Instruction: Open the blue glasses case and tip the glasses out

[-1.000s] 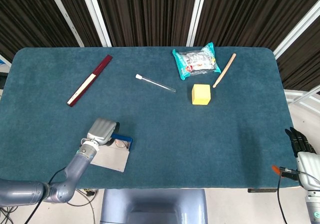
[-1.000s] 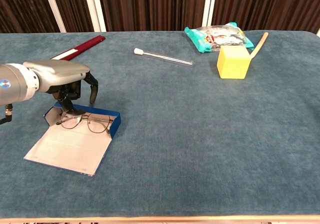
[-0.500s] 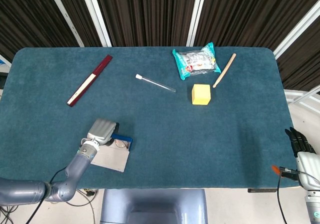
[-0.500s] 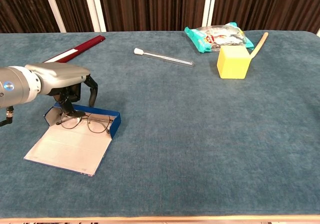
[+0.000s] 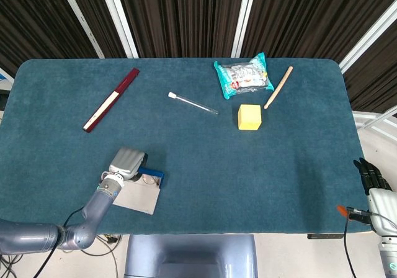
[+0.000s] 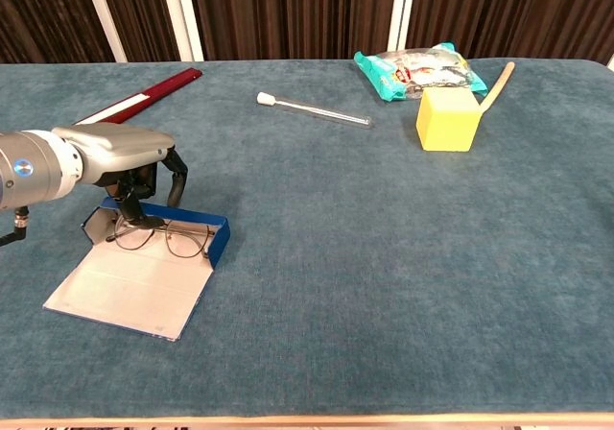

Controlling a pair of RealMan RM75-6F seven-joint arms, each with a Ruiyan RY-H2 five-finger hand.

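The blue glasses case [image 6: 144, 248] has slid a little toward the near-left edge since a second ago, pulled along under the left hand [image 6: 125, 156], which has sunk slightly lower over the far wall of the tray. The case is already open, its pale lid flap lying flat on the tabletop [image 6: 384, 257] toward the near edge, and the glasses [image 6: 158, 233] are not yet tipped out; they lie inside the shallow blue tray. The left hand's dark fingers [image 6: 176, 171] curl downward at the back of the tray, at the frame's end; whether they actually pinch the case wall or only rest on it I cannot tell from here. The right hand [image 5: 374, 179] hangs off the right edge of the tabletop, well apart from everything; its fingers look straight and close together, holding nothing.

The case looks light and stiff, likely to skid on the felt instead of tilting, so I'd take it by the tray's far wall and lift that side. The glasses are thin wire and fragile; better let them slide than pull on them.

Counted: one case, one pair of glasses, one yellow block [image 6: 447, 119], one snack packet [image 6: 417, 70], one wooden stick [image 6: 497, 86], one swab tube [image 6: 312, 110], one red folded fan [image 6: 144, 94]
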